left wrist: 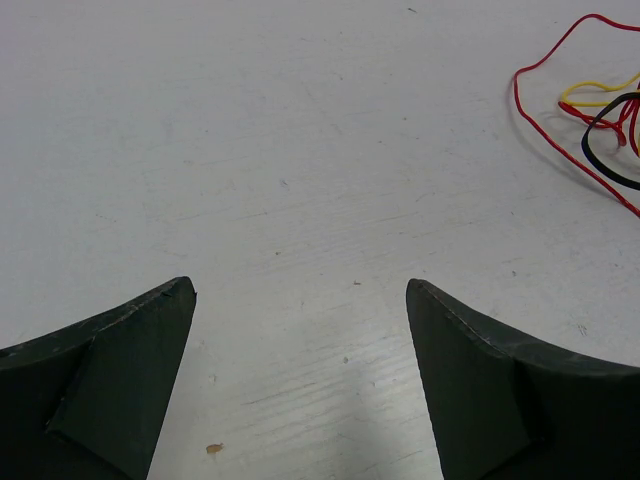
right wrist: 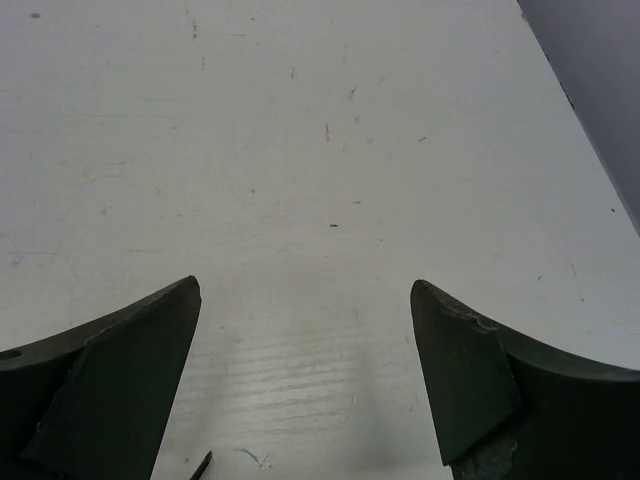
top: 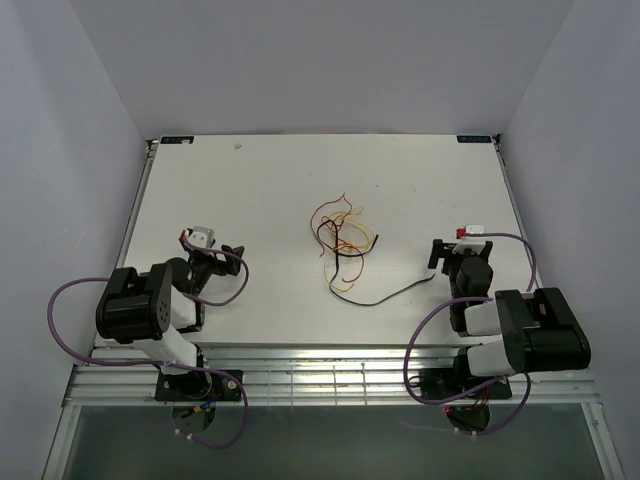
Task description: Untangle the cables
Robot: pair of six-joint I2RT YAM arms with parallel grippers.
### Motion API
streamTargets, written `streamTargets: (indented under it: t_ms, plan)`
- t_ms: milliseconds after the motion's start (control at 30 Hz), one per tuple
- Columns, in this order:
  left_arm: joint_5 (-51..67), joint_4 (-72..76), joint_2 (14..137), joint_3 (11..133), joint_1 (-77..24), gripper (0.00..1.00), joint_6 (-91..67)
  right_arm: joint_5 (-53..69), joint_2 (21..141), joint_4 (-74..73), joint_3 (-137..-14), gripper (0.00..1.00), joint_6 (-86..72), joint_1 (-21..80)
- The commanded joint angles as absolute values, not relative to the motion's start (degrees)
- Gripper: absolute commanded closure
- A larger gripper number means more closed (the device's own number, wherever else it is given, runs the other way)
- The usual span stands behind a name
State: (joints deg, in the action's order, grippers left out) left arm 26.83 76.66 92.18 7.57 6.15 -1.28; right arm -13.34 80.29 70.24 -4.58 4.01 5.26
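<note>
Left hand sits over the near left part of the white tabletop, its two dark wedge-shaped fingers spread wide with only bare surface between them. It holds nothing and points toward the middle of the tabletop. From its own wrist camera the tangle shows at the far upper right, well apart from the fingertips.

Around the middle of the tabletop lies the knot of three thin wires. The thin red wire loops widest, arching along the far and left edge of the bundle. The thin yellow wire curls through the heart of it, crossing the red one in several places. The slightly thicker black wire winds through the same knot, then runs out along the near side and trails off to the right, its free end stopping just beside the right hand.

That right hand is over the near right part of the tabletop, fingers likewise parted wide and gripping nothing. In its wrist view a short dark tip pokes in at the bottom edge beside the left finger; I cannot tell what it is.
</note>
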Motion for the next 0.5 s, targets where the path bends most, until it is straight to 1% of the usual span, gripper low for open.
streamTargets:
  t_ms: [0,33,100,133,167,200,233,267,300,333,367,400,433,467]
  plan:
    - [27.69,77.87,90.88,8.0,5.98,0.02,-0.79,-18.01,73.26,59.22,-9.91,0.09,3.08,5.01]
    - [27.77,77.78,90.88,8.0,5.98,0.02,-0.79,-18.8,71.3,52.8,-15.67,0.1,2.38,5.1]
    - [27.16,78.05,90.88,8.0,5.98,0.02,-0.62,-17.77,67.87,40.33,-21.33,0.1,2.9,4.92]
    - [26.46,78.13,90.88,7.91,5.54,0.02,-0.18,-15.75,67.24,36.51,-24.23,0.1,3.42,4.75]
    - [26.8,79.09,90.88,7.39,5.62,0.02,-0.52,-10.25,66.71,32.56,-30.7,0.1,3.69,4.66]
    - [24.72,80.06,90.62,7.38,5.89,0.02,-2.01,-6.98,66.8,24.69,-34.24,0.1,3.0,4.75]
    - [26.96,77.72,87.74,8.34,5.8,0.02,-0.98,-2.85,67.06,20.52,-38.11,0.1,2.03,4.75]
    - [26.9,69.43,84.67,9.13,6.06,0.02,-1.58,7.63,67.67,16.3,-46.32,0.1,1.33,4.66]
    - [26.11,62.3,80.72,13.75,6.33,0.02,-2.45,12.52,69.85,9.21,-50.67,0.1,-0.07,5.01]
    - [24.62,47.17,77.29,17.54,6.42,0.02,-1.76,18.14,71.09,5.75,-54.71,0.06,-2.44,5.53]
    - [23.57,41.19,73.25,21.75,6.42,0.02,-0.71,18.28,74.5,2.15,-62.24,0.0,-3.68,6.58]
    - [21.73,37.13,72.69,29.28,6.42,0.02,3.13,16.19,76.36,-1.81,-65.53,0.02,-4.04,10.51]
    - [20.93,29.61,72.6,32.75,6.07,0.02,6.3,8.17,78.12,-9.59,-68.52,0.04,-3.17,13.16]
    - [19.7,26.31,73.38,35.92,5.46,0.02,9.63,4.17,82.14,-12.71,-70.99,0.02,-2.12,16.05]
